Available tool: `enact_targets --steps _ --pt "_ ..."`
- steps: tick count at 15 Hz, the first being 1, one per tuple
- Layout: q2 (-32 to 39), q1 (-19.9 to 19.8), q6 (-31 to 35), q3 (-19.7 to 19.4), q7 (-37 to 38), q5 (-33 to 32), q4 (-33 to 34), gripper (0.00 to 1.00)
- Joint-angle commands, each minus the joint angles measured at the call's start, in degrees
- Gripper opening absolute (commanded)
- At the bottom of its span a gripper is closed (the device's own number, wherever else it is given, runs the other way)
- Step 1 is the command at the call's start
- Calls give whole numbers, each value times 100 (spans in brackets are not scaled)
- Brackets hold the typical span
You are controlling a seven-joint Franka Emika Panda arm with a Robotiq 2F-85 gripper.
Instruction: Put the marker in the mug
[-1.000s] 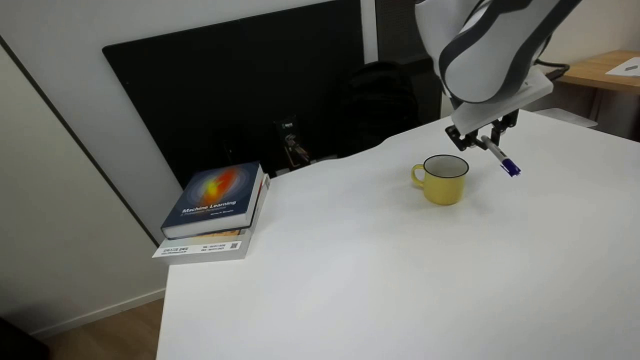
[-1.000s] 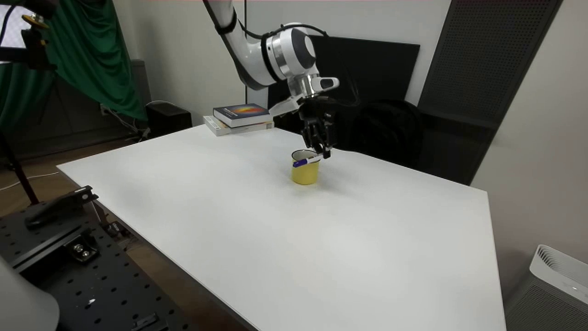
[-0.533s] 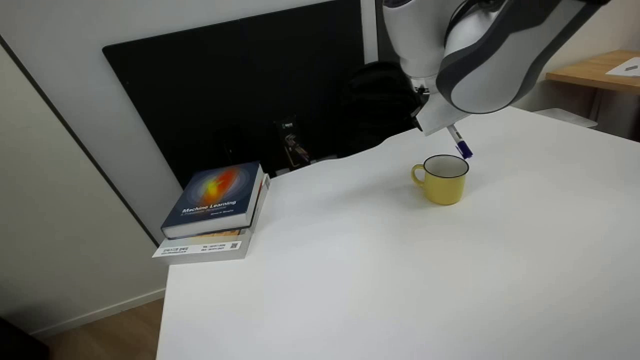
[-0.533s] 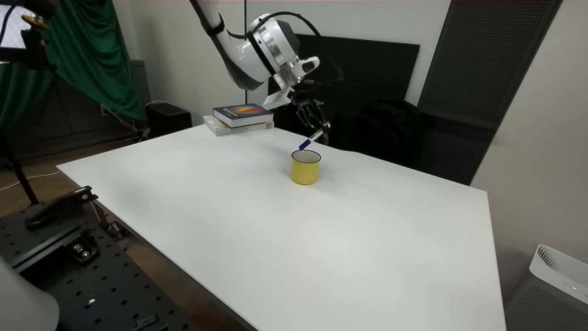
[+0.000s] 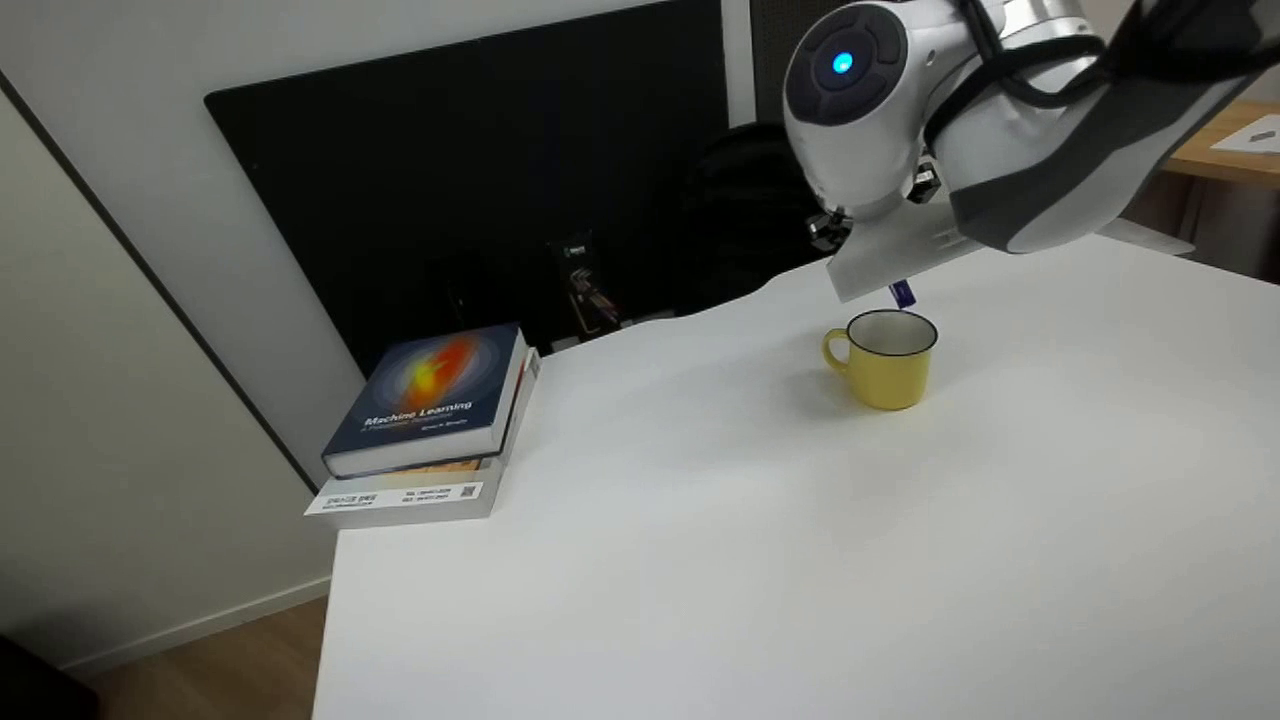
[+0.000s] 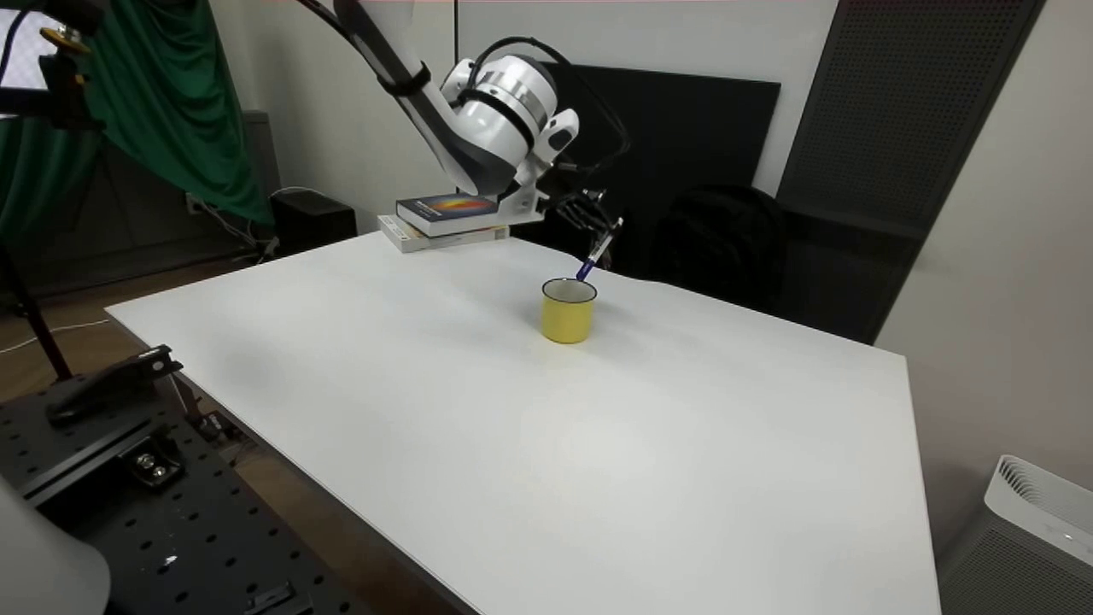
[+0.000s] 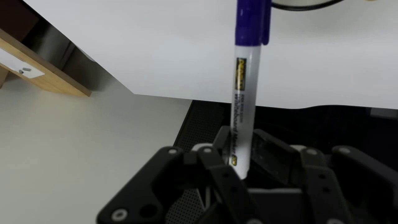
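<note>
Under the mug point(image 5: 888, 380) lies the bench point(image 6: 649, 461), a wide, flat and smooth white surface with straight edges, on which the light makes pale, soft reflections. Above the mug, in both exterior views, leans the robot arm point(image 5: 1060, 185), made from rounded white shells with dark grey bands. Well apart from the mug, two thick books point(image 5: 425, 400) lie one upon the other; the upper one has a dark blue cover with a red and yellow glow. Near the mug, and higher than its rim, is the claw point(image 7: 242, 151), built of black jointed bars with small round screws; it is closed down to the thickness of the marker point(image 7: 245, 81) and grips its rear end. The mug itself is a glossy yellow cylinder, pale inside, with a thin dark rim and one looped handle. The marker is a slim, straight white tube with small dark print, a black and yellow label, and a purple-blue cap with a clip. It hangs tilted, cap downward, close to the mug's rim; if they touch, I cannot tell.
</note>
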Motion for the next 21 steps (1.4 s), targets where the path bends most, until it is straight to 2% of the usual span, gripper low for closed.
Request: enact_targets --steps 1,3,4,7,8,9,10,11,13,17,19,21 --pt "360 172 105 -251 1170 -640 77 6" --pt "404 128 47 -125 1567 -988 29 6" --pt "570 319 176 -336 1630 -854 -33 6" --pt "717 426 172 -314 1892 -959 -116 6" --pt "611 268 -25 -42 2082 -1282 -85 6" --pt "770 477 120 -253 2023 -1050 -138 6" --pt "770 477 93 -202 2073 -1082 -155 6" --pt "619 267 -168 126 2159 -1383 -121 48" --pt "566 173 -404 354 2207 -1600 -118 54" --pt "171 -280 -1255 1077 1978 -2097 -131 81" --pt "-270 -838 -1466 1758 1338 -2203 -228 95" --pt "-669 -1473 -1439 2470 590 -2142 -322 100"
